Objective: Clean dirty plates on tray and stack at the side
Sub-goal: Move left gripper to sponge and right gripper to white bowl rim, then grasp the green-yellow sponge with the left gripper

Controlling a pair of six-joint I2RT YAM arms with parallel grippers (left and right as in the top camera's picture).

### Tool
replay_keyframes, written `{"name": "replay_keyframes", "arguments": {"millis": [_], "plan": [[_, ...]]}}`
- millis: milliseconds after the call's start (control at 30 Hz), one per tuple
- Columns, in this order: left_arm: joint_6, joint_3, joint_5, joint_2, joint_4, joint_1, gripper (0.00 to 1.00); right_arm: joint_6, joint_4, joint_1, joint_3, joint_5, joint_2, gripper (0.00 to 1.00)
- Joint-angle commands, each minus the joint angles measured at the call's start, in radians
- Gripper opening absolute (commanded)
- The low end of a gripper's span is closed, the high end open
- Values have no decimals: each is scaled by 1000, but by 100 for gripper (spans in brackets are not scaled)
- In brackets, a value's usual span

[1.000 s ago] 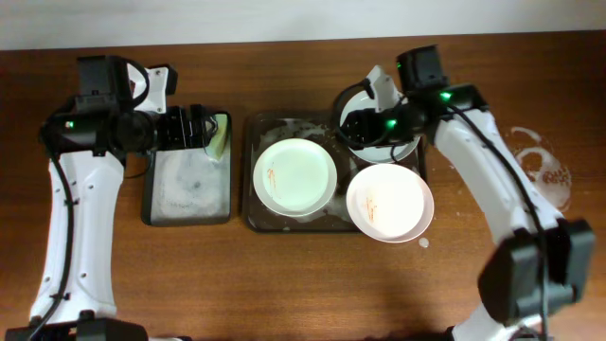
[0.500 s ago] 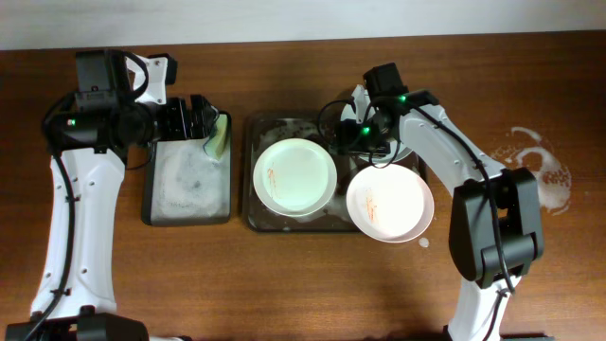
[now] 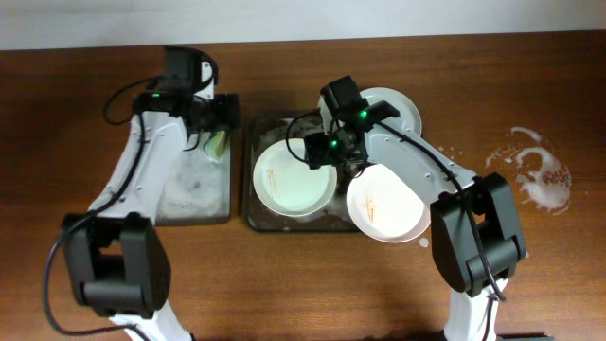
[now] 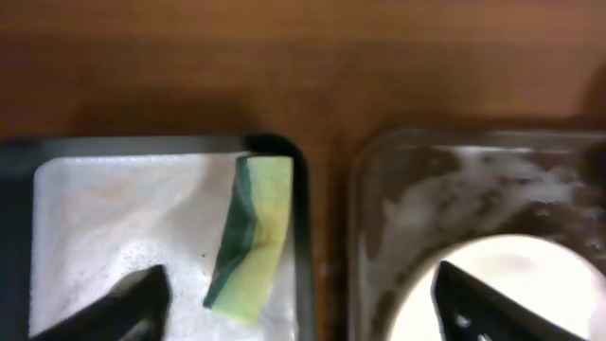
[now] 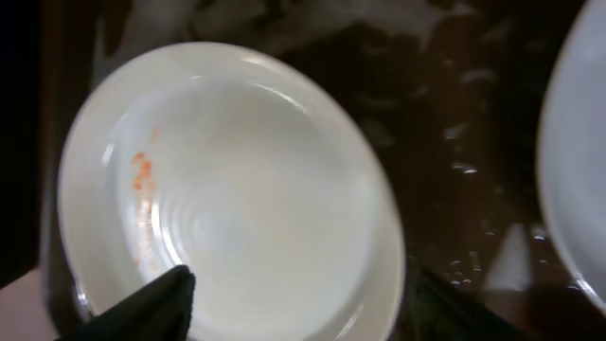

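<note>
While both claws gape wide and empty, right claw (image 5: 295,305) hovers over mint plate (image 3: 294,177), tray's (image 3: 250,204) 9 o'clock half; left claw (image 4: 298,298) over sponge (image 4: 251,237), small tray's (image 3: 204,189) 1 o'clock corner. Risk: glossy, soapy rim may slip from a shallow pinch, knocking pink plate (image 3: 388,204) at 4 o'clock.

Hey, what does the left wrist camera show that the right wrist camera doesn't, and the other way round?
Only the left wrist: a green and yellow sponge lying in the foamy small tray, plus bare wooden table. Only the right wrist: orange smudges on the pale green plate, and the edge of a second plate. Both: that same green plate and the sudsy floor of the large tray.
</note>
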Motion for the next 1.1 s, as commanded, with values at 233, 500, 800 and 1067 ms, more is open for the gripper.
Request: {"name": "replay_keyframes", "arguments": {"millis": [233,500,800,1067], "plan": [[-5,17,-126,122,32,18,57,5,-17,-54,-4,45,-2,81],[-5,16,-128,188,13,19,39,5,-21,-61,-4,46,-2,84],[-5,16,-127,222,5,19,16,5,-19,-61,-4,46,-2,86],[-5,59,-129,212,-36,19,1,5,-16,-61,-4,46,-2,86]]}}
